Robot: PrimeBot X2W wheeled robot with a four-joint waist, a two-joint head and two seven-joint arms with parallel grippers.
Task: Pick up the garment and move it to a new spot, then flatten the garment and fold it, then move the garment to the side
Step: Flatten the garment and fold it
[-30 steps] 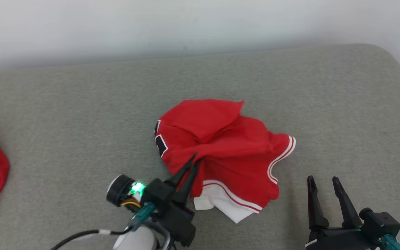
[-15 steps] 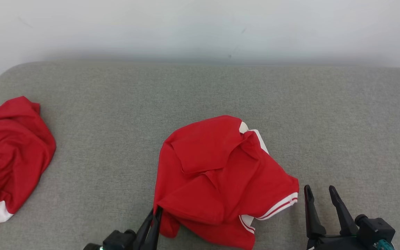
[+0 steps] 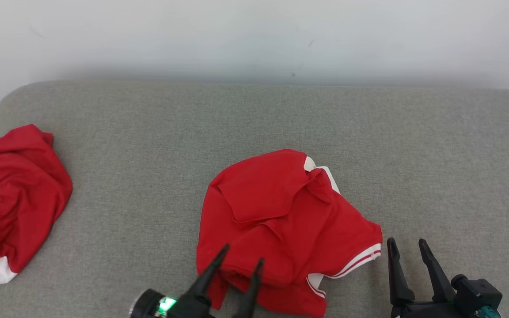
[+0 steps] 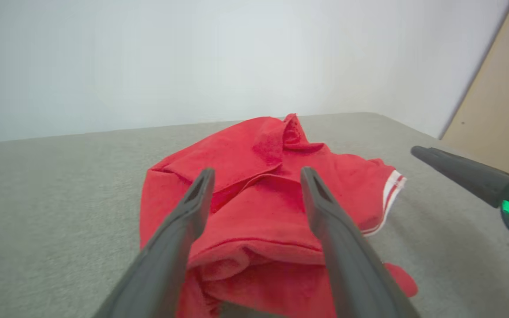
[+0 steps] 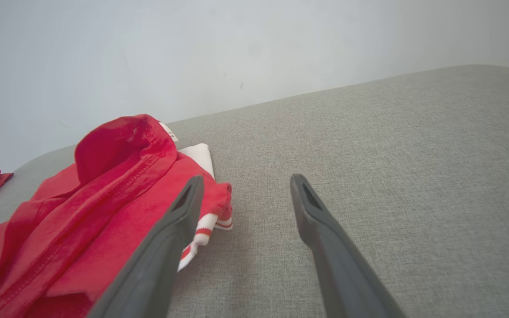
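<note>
Garment [image 3: 281, 221]: red knit cloth, matt, soft, heavily creased, with white banded trim at the sleeve hem. Stitched seams are plain in the right wrist view. Second cloth [image 3: 11, 198]: red, same matt finish, crumpled. Cushion [image 3: 237, 119]: grey woven fabric, matt, with a fine rough grain. Wall [image 3: 254, 35]: pale, smooth, matt, a few small marks. Left gripper [image 3: 243, 254] and right gripper [image 3: 406, 241]: fingers dark, smooth, matt, plastic-looking. Panel [image 4: 502, 101]: beige, smooth, matt.

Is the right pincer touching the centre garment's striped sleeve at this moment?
Apart. The head view shows a thin strip of grey cushion between the right pincer and the striped sleeve of the garment.
</note>
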